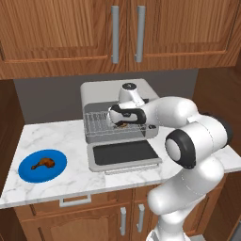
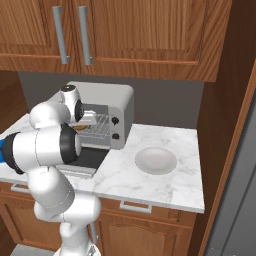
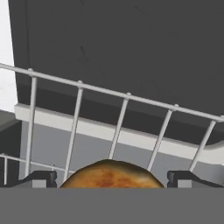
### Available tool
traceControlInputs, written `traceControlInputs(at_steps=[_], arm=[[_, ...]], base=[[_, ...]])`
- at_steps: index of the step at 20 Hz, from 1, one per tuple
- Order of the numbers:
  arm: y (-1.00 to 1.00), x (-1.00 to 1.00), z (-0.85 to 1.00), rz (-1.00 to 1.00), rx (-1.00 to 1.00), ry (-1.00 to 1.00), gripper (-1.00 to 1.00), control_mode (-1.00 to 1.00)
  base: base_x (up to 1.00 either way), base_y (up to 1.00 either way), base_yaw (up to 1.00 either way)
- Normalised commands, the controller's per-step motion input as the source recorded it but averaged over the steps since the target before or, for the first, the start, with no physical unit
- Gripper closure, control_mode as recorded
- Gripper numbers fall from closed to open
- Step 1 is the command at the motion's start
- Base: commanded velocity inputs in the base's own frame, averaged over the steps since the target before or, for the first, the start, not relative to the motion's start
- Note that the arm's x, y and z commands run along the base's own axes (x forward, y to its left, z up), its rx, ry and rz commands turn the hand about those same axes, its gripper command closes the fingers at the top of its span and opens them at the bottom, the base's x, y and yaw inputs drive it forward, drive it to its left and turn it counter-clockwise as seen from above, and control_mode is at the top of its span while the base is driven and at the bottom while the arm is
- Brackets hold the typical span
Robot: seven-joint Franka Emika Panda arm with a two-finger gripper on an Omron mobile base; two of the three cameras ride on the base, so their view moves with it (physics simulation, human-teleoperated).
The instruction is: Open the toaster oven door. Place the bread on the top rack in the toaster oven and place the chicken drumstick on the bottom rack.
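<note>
Bread (image 3: 111,174) on the top rack (image 3: 118,127) of the toaster oven (image 1: 117,101), hand still holding it.

Toaster oven door (image 1: 124,154) lies folded down flat on the desk (image 1: 70,141), and the hand (image 1: 123,118) reaches into the cavity at upper-shelf height. Its fingers (image 3: 41,178) stand wide apart on either side of the bun, still gripping it, so the first placement isn't done. Next the arm should let go and back straight out without catching the wires, then go for the chicken drumstick (image 1: 42,163), which waits on the blue plate (image 1: 26,174) well to the left.
</note>
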Motion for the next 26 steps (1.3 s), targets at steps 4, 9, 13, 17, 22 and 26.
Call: traceControlInputs(at_steps=[4,9,13,17,22,26], arm=[[0.02,0.00,-0.14,0.00,0.00,0.07,-1.00,-1.00],[0.00,0.00,-0.06,0.02,0.00,0.01,-1.00,-1.00],[0.00,-0.05,0.04,0.11,-0.02,-0.03,-1.00,-1.00],[0.04,-0.02,-0.13,0.19,-0.11,-0.04,-1.00,-1.00],[0.02,-0.12,0.09,0.35,-0.22,-0.16,-1.00,-1.00],[0.00,0.02,0.19,0.29,-0.19,-0.24,-1.00,-1.00]], base=[[0.00,0.00,0.00],[0.00,0.00,0.00],[0.00,0.00,0.00],[0.00,0.00,0.00],[0.00,0.00,0.00],[0.00,0.00,0.00]])
